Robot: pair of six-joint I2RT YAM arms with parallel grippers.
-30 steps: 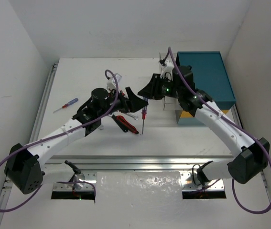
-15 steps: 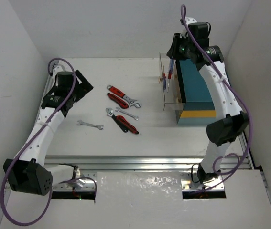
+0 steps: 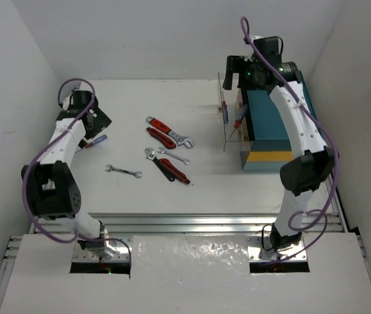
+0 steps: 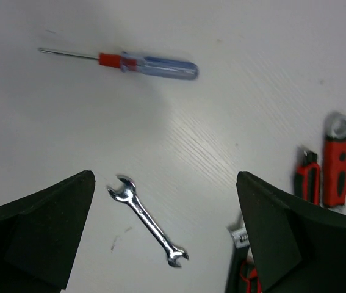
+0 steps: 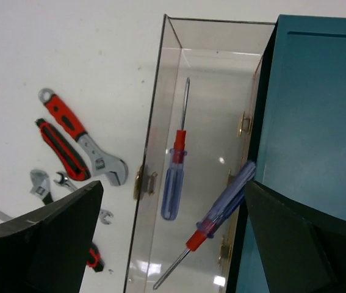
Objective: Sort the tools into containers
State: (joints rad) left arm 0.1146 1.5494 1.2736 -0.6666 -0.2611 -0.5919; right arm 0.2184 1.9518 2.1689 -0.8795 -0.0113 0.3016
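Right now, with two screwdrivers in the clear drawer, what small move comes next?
Probably lower the open left tool toward the screwdriver on the table. It lies alone, clear of the thin spanner, while its two mates already sit in the clear drawer under the open right tool.

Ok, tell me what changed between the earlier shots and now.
The right gripper lifted away from the table centre to above the clear drawer and let go of its screwdriver, which now lies there beside another. The left gripper swung back to the far left, open over the last screwdriver. The wrenches and teal box stayed put.
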